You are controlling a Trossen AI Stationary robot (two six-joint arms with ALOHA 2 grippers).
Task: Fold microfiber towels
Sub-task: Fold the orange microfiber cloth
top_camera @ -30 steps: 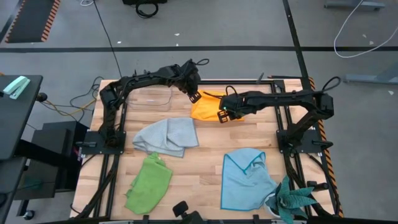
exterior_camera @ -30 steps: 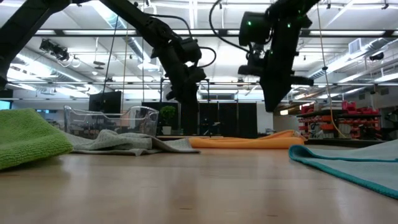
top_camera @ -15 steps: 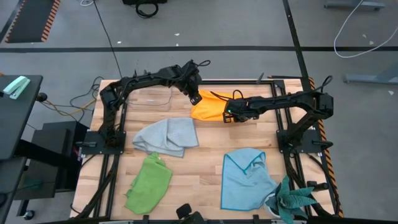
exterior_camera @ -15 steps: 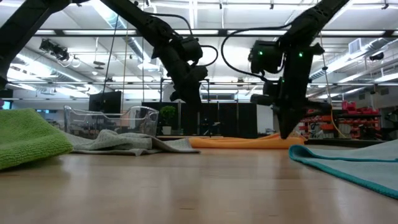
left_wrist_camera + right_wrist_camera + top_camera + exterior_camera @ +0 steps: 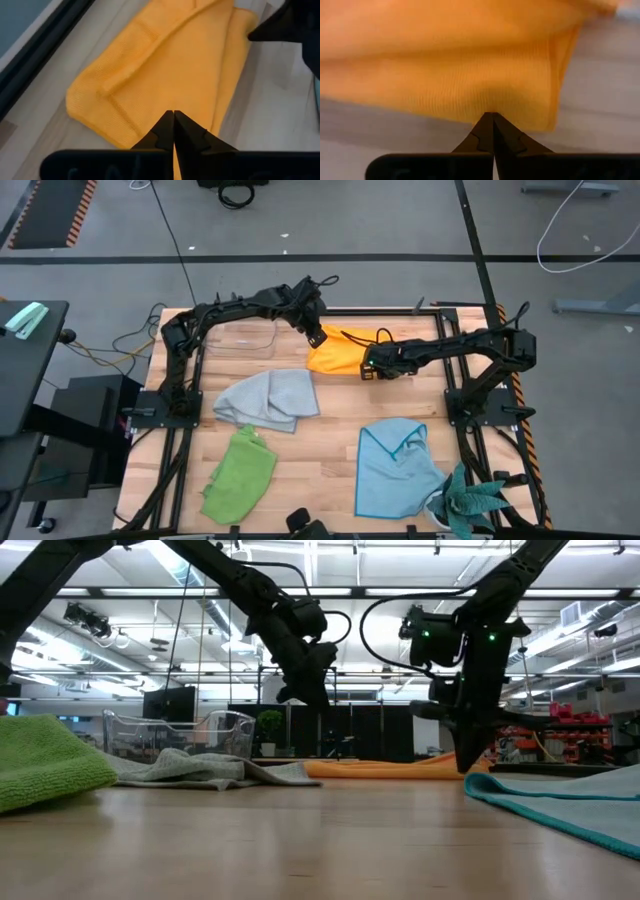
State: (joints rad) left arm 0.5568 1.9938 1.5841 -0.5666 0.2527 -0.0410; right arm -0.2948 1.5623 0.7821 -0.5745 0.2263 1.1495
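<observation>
Your left gripper (image 5: 173, 116) has its jaws pressed tight together, tips touching. It sits over one edge of the soft orange-yellow microfiber towel (image 5: 165, 70). You can't tell if a bit of cloth is pinched between the tips or if they just rest on it. The towel spreads out ahead of those jaws, w/ a fold line across it.

Your right gripper (image 5: 493, 118) is closed tight too, tips meeting right at the hem of the same orange-yellow towel. Can't tell if cloth is caught there either. The towel fills nearly all the space ahead of these jaws, w/ pale table just beside the tips.

From above, the left gripper (image 5: 319, 337) is at one side of the orange towel (image 5: 335, 352) and the right gripper (image 5: 370, 369) is at the other side, so the towel lies between the 2 sets of jaws. From table height the towel looks flat on the light wooden table (image 5: 320, 450).

Farther out from the left jaws: a clear plastic box (image 5: 243, 339) just beside that arm, then a crumpled grey towel (image 5: 268, 399), then a lime green towel (image 5: 240, 474) well apart.

Farther out from the right jaws: a light blue towel (image 5: 395, 467), partly folded, and past it a teal spiky-leaved plant (image 5: 470, 502) at the table corner.
</observation>
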